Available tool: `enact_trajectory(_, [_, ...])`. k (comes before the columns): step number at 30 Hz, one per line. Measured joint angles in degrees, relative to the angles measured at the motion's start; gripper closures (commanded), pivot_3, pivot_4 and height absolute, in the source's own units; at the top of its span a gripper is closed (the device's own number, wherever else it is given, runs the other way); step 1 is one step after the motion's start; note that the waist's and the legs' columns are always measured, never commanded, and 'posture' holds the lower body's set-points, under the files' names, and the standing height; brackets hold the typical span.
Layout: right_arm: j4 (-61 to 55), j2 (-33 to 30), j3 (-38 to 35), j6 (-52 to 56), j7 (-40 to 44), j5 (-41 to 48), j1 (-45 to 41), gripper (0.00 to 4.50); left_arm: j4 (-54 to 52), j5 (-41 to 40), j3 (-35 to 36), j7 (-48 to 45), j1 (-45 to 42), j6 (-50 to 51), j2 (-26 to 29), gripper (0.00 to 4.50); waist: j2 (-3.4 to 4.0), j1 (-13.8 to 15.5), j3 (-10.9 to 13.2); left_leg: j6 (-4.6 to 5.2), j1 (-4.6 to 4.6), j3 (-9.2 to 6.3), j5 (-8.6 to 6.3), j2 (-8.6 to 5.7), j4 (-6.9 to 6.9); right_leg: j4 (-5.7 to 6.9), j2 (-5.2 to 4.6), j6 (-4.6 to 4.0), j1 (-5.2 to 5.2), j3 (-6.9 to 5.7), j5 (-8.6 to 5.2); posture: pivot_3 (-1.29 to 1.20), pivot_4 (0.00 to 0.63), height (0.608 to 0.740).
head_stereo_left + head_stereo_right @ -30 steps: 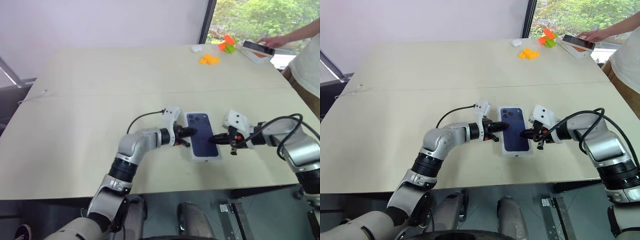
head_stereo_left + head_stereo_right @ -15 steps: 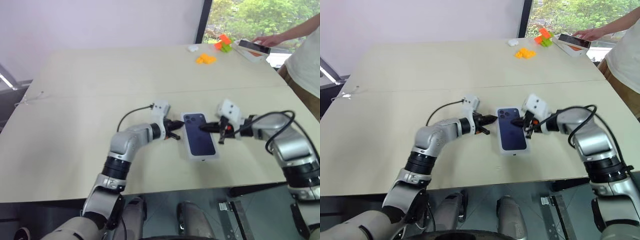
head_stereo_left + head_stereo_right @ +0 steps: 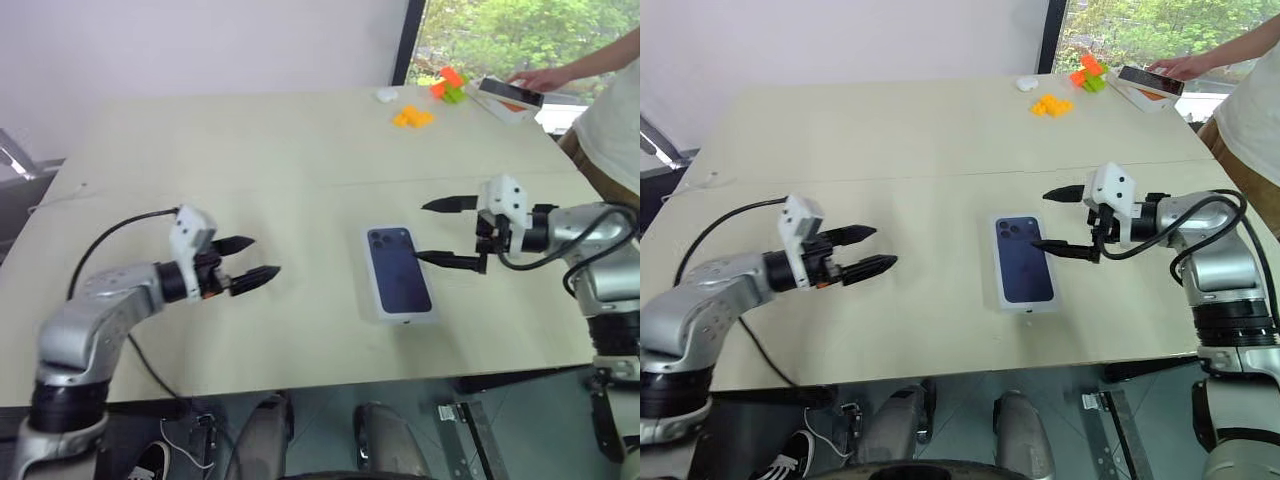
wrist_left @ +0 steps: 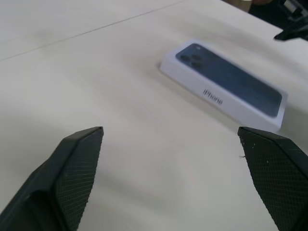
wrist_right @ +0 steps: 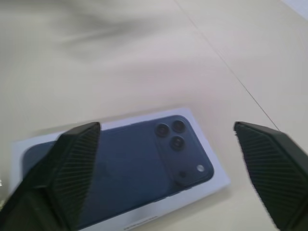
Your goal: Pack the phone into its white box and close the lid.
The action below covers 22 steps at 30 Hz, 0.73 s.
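Both grippers have let go and drawn back from the closed white box [image 3: 400,274].
Left gripper [image 3: 250,260] centre-left, right gripper [image 3: 447,232] centre-right, fingers spread; lid [image 4: 226,85] on.

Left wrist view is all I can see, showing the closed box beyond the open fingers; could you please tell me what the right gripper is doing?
Observer: The right gripper is open and holds nothing; it hangs by the right edge of the box.
Operator: Thank you. Where does my left gripper sit relative to the box?
Observer: The left gripper is open too, well off to the box's left, with bare table between them.
Operator: Is anything else about?
Observer: At the far right corner a person's hand is at another phone, near some orange blocks.
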Motion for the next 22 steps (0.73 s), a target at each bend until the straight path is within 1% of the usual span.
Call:
enact_trajectory(2, [0.2, -1.1, -0.7, -0.5, 1.6, 0.6, 0.4, 0.00, -0.3, 0.4, 1.4, -2.0, 4.6, -2.6, 2.4, 0.04, 0.00, 0.0, 0.0, -0.09, -0.01, 0.05, -0.06, 0.01, 0.04, -0.03, -0.06, -0.03, -0.01, 0.07, 0.01, 0.00, 0.150, 0.740])
enact_trajectory(3, [0.3, -2.2, -1.2, -0.7, 2.5, 0.7, 1.0, 0.00, -0.4, 1.0, 2.2, -2.8, 6.8, -4.4, 3.3, 0.04, 0.00, 0.1, 0.0, -0.13, -0.02, 0.04, -0.08, 0.00, 0.04, -0.05, -0.26, -0.03, -0.01, 0.10, 0.01, 0.00, 0.150, 0.740])
enact_trajectory(6, [1.3, -4.2, -1.9, -0.9, 4.0, 0.9, 2.2, 0.00, -0.3, 2.8, 5.4, -4.1, 12.2, -9.6, 4.9, 0.04, 0.00, 0.1, 0.0, -0.13, -0.05, 0.12, -0.12, -0.01, 0.01, -0.10, -0.38, -0.04, -0.12, 0.30, 0.00, 0.00, 0.150, 0.740])
enact_trajectory(9, [2.4, -4.7, -2.1, -2.3, 4.6, 0.8, 2.8, 0.00, -0.3, 3.0, 7.5, -5.3, 15.9, -10.2, 7.4, 0.04, 0.02, -0.1, 0.0, -0.10, -0.05, 0.34, -0.14, -0.01, -0.09, -0.10, -0.41, -0.05, -0.26, 0.56, 0.01, 0.00, 0.150, 0.740])
enact_trajectory(14, [3.7, -5.7, -2.1, -3.1, 5.3, 0.6, 3.2, 0.00, -0.4, 1.4, 10.5, -6.7, 17.9, -11.2, 7.8, 0.04, 0.02, 0.0, 0.0, -0.09, -0.04, 0.68, -0.13, 0.00, -0.36, -0.10, -0.42, -0.05, -0.51, 0.81, 0.01, 0.00, 0.150, 0.740])
enact_trajectory(18, [4.1, -6.6, -2.1, -3.5, 5.6, 0.4, 3.2, 0.00, -0.5, 1.4, 10.7, -7.5, 20.9, -11.9, 8.5, 0.04, 0.02, -0.1, 0.0, 0.07, -0.04, 1.23, -0.06, 0.10, -0.49, -0.09, -0.32, -0.05, -0.73, 1.07, 0.01, 0.00, 0.150, 0.740])
enact_trajectory(22, [4.4, -6.7, -2.1, -4.1, 5.5, 0.0, 3.2, 0.00, -0.5, 1.4, 11.6, -7.0, 21.4, -12.7, 8.3, 0.04, 0.01, -0.1, 0.0, 0.07, -0.02, 1.29, -0.06, 0.12, -0.47, -0.04, -0.29, -0.05, -0.75, 1.12, 0.01, 0.00, 0.150, 0.740])
